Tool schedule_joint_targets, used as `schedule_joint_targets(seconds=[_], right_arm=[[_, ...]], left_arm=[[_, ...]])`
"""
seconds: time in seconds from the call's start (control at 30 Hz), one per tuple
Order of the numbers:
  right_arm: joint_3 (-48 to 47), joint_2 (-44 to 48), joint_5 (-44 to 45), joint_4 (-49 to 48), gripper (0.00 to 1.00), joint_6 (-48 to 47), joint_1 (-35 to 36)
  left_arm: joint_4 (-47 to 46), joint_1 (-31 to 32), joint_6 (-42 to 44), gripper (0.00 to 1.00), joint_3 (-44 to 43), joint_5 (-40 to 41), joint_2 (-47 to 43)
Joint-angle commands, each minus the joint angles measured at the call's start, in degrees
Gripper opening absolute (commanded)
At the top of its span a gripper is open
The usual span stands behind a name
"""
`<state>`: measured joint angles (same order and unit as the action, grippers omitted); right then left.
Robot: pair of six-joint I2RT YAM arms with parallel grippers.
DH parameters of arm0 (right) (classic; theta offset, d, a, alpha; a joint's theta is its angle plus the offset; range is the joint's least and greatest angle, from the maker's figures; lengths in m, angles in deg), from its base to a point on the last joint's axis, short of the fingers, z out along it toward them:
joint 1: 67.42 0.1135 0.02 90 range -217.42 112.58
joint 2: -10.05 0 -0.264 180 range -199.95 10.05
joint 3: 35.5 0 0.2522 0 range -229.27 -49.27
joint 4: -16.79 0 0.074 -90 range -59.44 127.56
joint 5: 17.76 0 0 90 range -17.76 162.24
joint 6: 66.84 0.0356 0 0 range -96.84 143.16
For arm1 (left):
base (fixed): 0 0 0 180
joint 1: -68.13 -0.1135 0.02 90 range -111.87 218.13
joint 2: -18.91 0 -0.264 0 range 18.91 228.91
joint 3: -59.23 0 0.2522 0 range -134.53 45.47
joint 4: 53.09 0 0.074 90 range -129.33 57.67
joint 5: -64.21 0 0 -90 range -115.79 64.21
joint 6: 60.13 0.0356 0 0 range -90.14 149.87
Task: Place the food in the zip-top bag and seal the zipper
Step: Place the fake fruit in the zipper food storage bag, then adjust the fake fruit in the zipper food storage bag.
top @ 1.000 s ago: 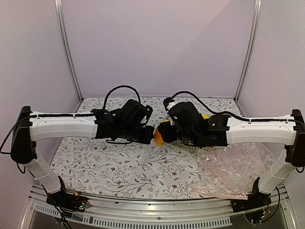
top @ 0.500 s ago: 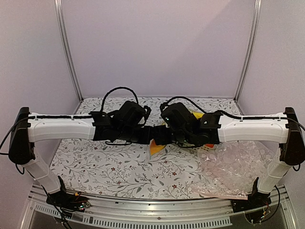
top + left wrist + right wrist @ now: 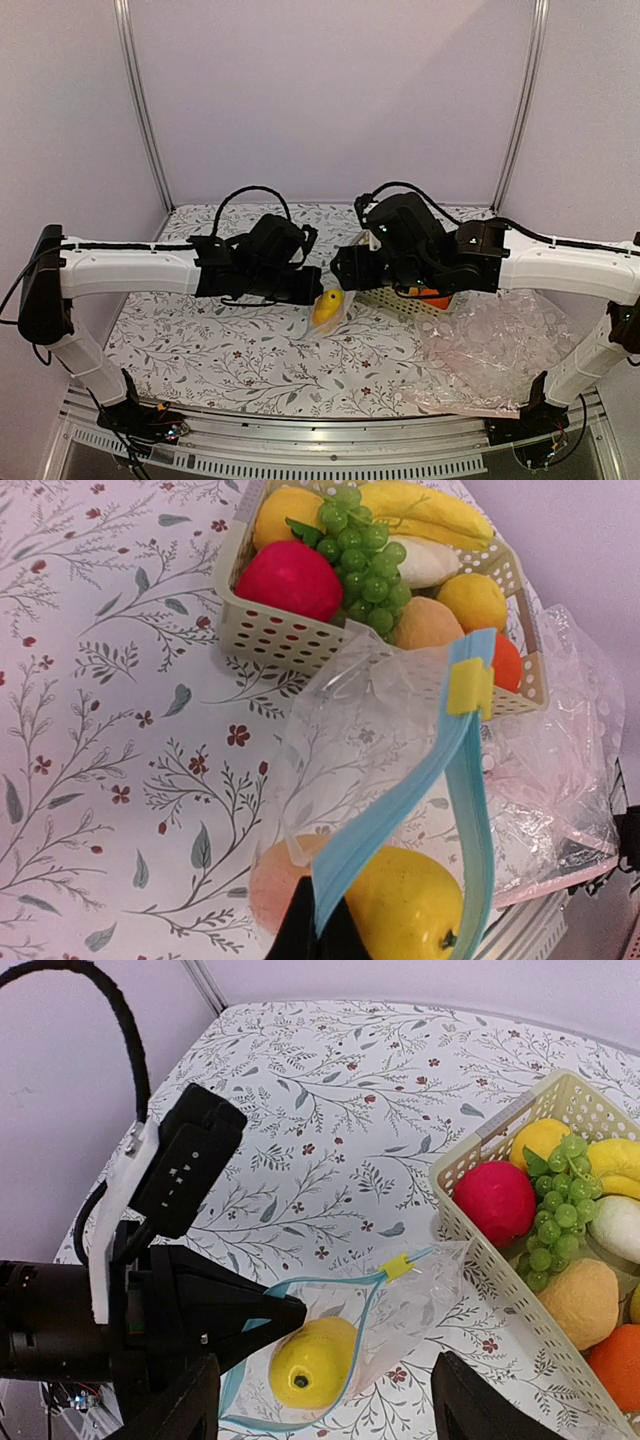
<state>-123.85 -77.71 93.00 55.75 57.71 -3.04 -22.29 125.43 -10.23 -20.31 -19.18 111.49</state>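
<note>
The zip-top bag (image 3: pixel 400 1310) is clear, and its light blue zipper (image 3: pixel 400 830) gapes open with a yellow slider (image 3: pixel 470 687) at the far end. My left gripper (image 3: pixel 318 932) is shut on the blue strip near that open mouth. A rounded bright yellow fruit (image 3: pixel 312 1363) lies inside the bag (image 3: pixel 325 308). A paler orange rounded shape (image 3: pixel 272 885) shows through the film beside it in the left wrist view. My right gripper (image 3: pixel 335 1405) stands open just above the bag with nothing between its fingers (image 3: pixel 190 1400). In the top view the right gripper (image 3: pixel 347 270) sits right of the left gripper (image 3: pixel 305 290).
A cream perforated basket (image 3: pixel 470 1210) right of the bag holds a red fruit (image 3: pixel 288 580), green grapes (image 3: pixel 365 555), a banana (image 3: pixel 425 508) and orange and white fruits. A large pinkish clear plastic sheet (image 3: pixel 500 350) lies at the near right.
My right gripper opened and let the yellow fruit drop into the bag, then drew back to the right. The left gripper kept its hold on the bag's edge.
</note>
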Motion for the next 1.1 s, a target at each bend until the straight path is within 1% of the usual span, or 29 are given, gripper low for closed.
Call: schedule_joint_targets(seconds=[0.0,0.07,0.17,0.23,0.27,0.37,0.47,0.7,0.93,1.07], right_arm=[[0.5,3.0,-1.0,4.2,0.65,-1.0,0.3],[1.4,3.2,-3.6,4.5,0.56,-1.2,0.4],[2.7,3.4,-10.4,2.3,0.51,-1.1,0.4],[3.3,3.2,-13.5,0.6,0.48,-1.1,0.4],[3.5,3.1,-14.7,-0.1,0.45,-0.9,0.4],[3.4,1.6,-15.9,-0.9,0.38,-0.5,0.5],[2.6,-0.5,-16.5,-1.5,0.35,-0.4,0.5],[-0.3,-5.4,-13.9,0.1,0.31,-1.5,0.5],[-2.2,-10.0,-5.5,4.4,0.28,-0.1,0.5],[-3.6,-12.8,-3.4,5.1,0.27,0.1,0.5]], left_arm=[[-1.1,-1.1,0.0,0.0,0.7,-0.8,-0.5],[-1.1,-1.1,0.0,0.0,0.6,-1.1,-0.3],[-1.2,-1.3,0.0,0.0,0.4,-1.6,0.0],[-1.3,-1.3,-0.1,0.0,0.3,-1.8,0.1],[-1.4,-1.3,-0.1,0.0,0.3,-1.9,0.2],[-1.7,-1.3,-0.4,0.0,0.3,-2.1,0.4],[-2.0,-1.3,-0.5,0.0,0.3,-2.7,0.6],[-1.9,-1.3,-0.4,0.0,0.3,-3.0,0.4],[-3.5,-1.3,-0.4,0.0,0.5,-4.4,0.3],[-4.0,-1.3,-0.2,0.0,0.6,-5.0,0.4]])
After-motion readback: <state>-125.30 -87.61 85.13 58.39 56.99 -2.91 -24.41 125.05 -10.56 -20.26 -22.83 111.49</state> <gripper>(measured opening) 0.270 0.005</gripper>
